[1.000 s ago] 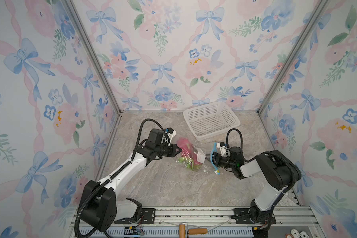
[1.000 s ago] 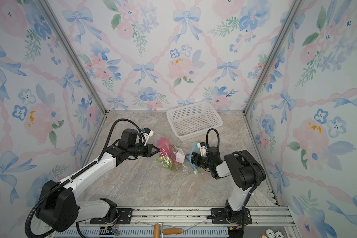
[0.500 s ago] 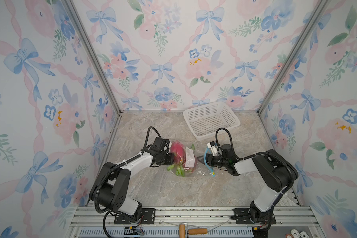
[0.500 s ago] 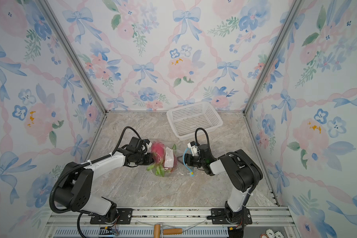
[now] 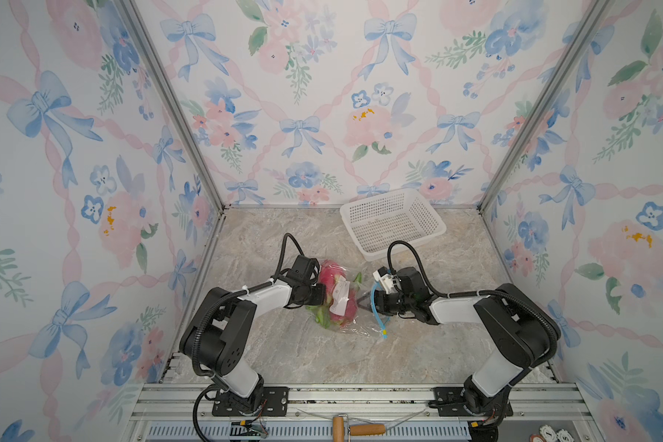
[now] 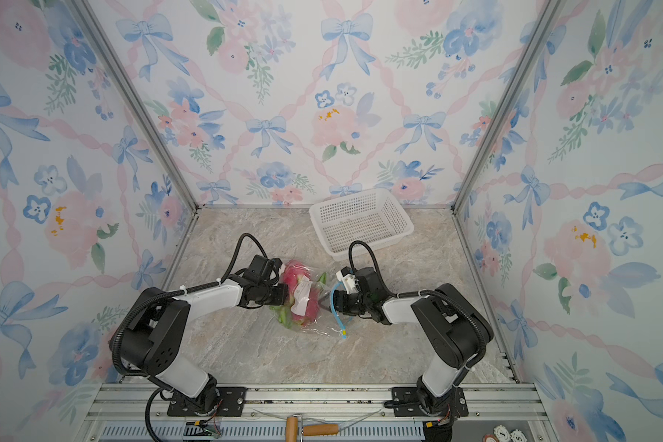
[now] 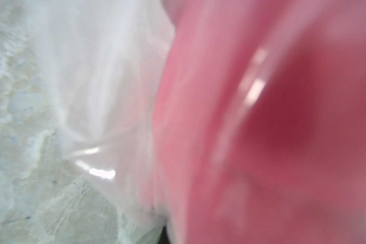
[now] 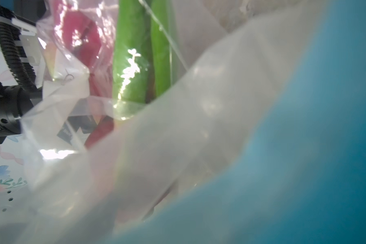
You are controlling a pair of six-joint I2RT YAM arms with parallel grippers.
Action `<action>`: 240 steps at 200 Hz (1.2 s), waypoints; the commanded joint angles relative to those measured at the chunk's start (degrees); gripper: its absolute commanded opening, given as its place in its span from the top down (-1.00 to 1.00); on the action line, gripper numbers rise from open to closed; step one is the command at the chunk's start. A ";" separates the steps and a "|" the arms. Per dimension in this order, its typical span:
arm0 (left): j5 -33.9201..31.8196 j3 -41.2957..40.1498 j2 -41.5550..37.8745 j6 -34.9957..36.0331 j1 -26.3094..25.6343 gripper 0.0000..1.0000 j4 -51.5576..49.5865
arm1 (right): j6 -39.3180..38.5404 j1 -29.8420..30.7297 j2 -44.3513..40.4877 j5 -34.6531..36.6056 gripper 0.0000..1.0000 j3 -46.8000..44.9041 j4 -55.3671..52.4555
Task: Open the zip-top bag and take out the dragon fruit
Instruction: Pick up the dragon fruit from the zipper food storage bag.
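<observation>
Two changes stand out against a second ago. The left arm, then raised and reaching, is now folded low with its elbow near its base, and the bag [image 5: 345, 317] has gone with it a little toward that side of the table [image 5: 322, 363]. The right arm has stretched further in toward the bag.

The left tool [image 5: 319, 296] is clamped tight on the bag's film at the end away from the zip. Its wrist view is filled by the blurred pink fruit [image 7: 283, 126] behind plastic. The right tool [image 5: 366, 302] reaches in through the bag's mouth, with the light-blue zip strip [image 5: 377, 321] looping around it. I cannot tell how far its jaws stand apart.

The fruit is inside the bag, pink with green scales, under a white label [image 5: 339, 295]. The bag lies at mid-table between the two tools. A white basket [image 5: 406, 245] stands apart from it, toward the back wall.

The table is marble-patterned. Wallpaper [image 5: 303, 114] of blue bows and pink flowers covers three walls, with metal posts [image 5: 173, 103] in the corners. A metal rail [image 5: 360, 394] along the near edge carries both arm bases.
</observation>
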 commanded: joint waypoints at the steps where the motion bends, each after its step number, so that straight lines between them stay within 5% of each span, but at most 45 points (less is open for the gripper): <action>1: 4.46 0.77 2.28 0.18 -4.20 1.00 -0.72 | 2.74 3.40 -0.45 4.23 -0.66 1.14 -5.57; 51: 3.34 -0.85 0.77 -0.66 -6.78 1.00 -0.02 | 15.20 4.23 -4.69 10.49 -0.56 -3.85 8.51; 104: 3.20 -2.69 -3.29 -0.98 -6.15 1.00 -0.02 | 16.50 4.49 -12.33 12.50 -0.36 -7.01 8.15; 132: 3.17 -2.82 -3.93 -1.17 -5.91 1.00 -0.05 | 16.28 4.42 -13.99 12.50 -0.03 -9.11 9.54; 194: 3.80 -2.34 -3.76 -2.10 -6.51 1.00 -0.03 | 15.06 5.96 -7.93 7.22 -0.45 -4.84 8.90; 240: 4.15 -2.87 -2.45 -2.24 -6.83 1.00 0.89 | 13.48 6.25 -2.68 7.21 -0.57 -1.77 4.74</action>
